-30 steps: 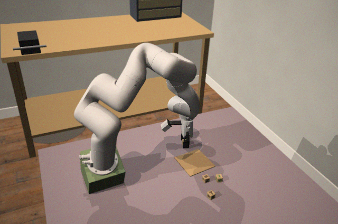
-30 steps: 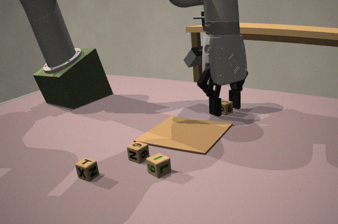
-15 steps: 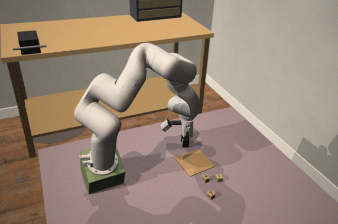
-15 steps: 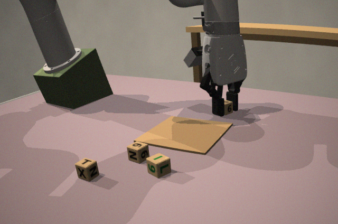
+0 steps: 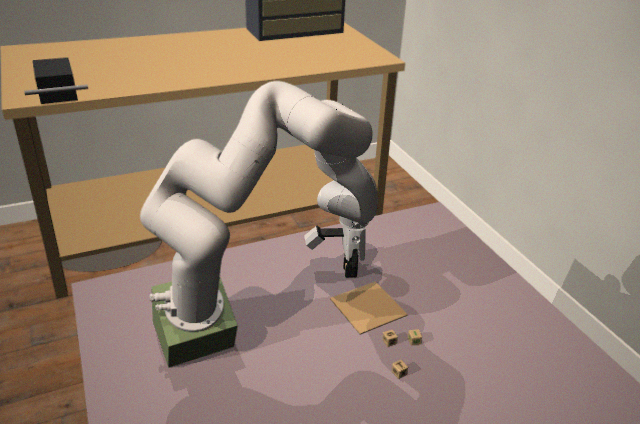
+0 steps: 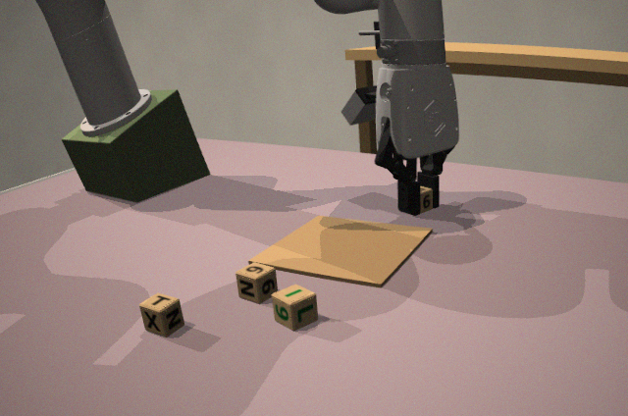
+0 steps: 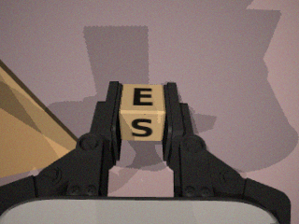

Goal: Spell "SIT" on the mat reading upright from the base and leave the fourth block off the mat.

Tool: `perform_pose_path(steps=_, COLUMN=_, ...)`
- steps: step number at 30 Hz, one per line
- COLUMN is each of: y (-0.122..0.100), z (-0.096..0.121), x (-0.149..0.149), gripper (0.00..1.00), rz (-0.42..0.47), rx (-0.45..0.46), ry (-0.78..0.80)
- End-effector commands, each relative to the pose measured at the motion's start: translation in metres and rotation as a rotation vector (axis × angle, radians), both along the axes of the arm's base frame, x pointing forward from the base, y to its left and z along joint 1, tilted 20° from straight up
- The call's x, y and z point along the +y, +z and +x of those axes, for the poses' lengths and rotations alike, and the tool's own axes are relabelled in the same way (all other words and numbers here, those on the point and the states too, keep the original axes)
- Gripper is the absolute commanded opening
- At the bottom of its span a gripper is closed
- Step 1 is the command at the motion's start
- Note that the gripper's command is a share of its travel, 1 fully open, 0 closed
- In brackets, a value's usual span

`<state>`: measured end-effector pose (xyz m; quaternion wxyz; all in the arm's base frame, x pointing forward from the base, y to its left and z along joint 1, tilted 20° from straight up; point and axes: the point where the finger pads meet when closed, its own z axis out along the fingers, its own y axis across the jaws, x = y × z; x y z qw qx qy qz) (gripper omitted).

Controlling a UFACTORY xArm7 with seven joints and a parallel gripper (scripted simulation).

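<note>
While it stands partly open, the claw [image 5: 351,269] [image 6: 419,195] [image 7: 142,99] grips the S block [image 6: 426,200] [image 7: 142,125].

Top and exterior look down obliquely, sharing the mat [image 5: 369,307] [image 6: 344,250].

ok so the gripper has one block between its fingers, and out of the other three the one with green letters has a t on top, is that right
Not quite: the block with green letters has an I on top, as the exterior view shows. The gripper does have one block between its fingers.
</note>
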<state>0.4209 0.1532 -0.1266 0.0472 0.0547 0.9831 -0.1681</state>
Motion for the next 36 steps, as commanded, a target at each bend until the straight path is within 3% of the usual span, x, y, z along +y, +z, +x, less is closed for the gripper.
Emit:
perform_pose_path(steps=1, y=0.0011, z=0.0012, x=0.0016, gripper=0.21, rz=0.003, rx=-0.003, ry=0.001)
perform_pose_path(steps=31, y=0.0011, z=0.0012, x=0.0016, gripper=0.21, rz=0.003, rx=-0.003, ry=0.001)
perform_pose_path(steps=36, y=0.0102, z=0.0004, x=0.0048, gripper=0.21, rz=0.003, rx=-0.003, ry=0.001)
